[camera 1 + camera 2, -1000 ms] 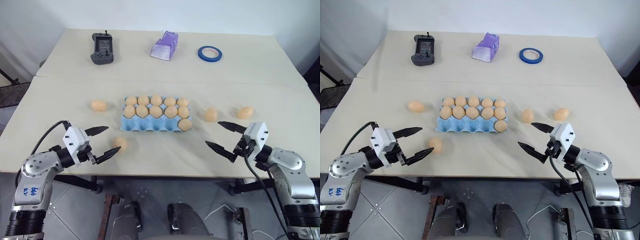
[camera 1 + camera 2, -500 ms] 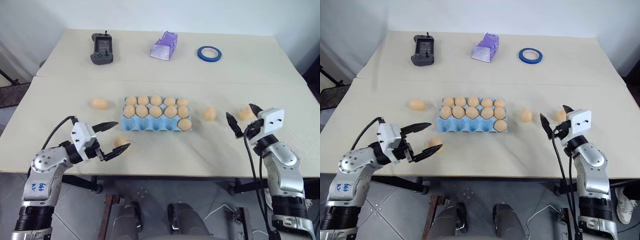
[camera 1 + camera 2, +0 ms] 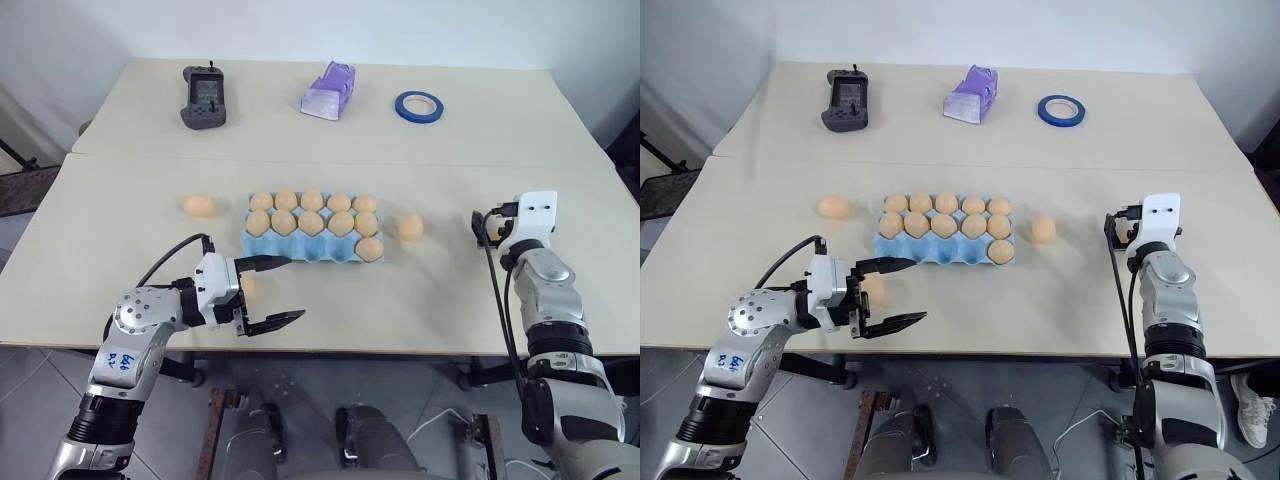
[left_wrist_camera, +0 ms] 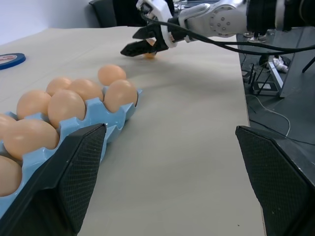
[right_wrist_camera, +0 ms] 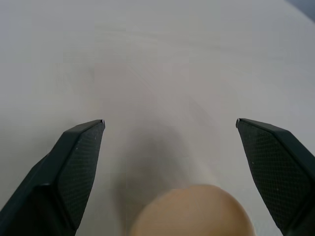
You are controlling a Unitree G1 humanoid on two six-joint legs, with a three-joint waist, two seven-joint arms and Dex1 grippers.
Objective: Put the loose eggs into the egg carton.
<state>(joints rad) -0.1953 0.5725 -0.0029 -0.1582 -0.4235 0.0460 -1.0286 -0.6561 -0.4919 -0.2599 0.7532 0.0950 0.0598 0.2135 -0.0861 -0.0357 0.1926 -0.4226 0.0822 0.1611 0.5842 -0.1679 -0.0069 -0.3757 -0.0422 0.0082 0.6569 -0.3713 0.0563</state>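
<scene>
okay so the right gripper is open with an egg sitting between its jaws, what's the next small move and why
Probably close the right gripper on the egg. In the right wrist view its jaws stand wide open with that loose egg between them, low and near the base, resting on the table. A slight push forward first may seat it better. The egg carton has empty cups in its near row.

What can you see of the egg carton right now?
The egg carton is a light blue moulded tray, lidless, lying flat on the table's near half. Its back two rows look full, five tan eggs each; the near row has one egg in its right end cup, the other four empty. No gripper touches it.
</scene>
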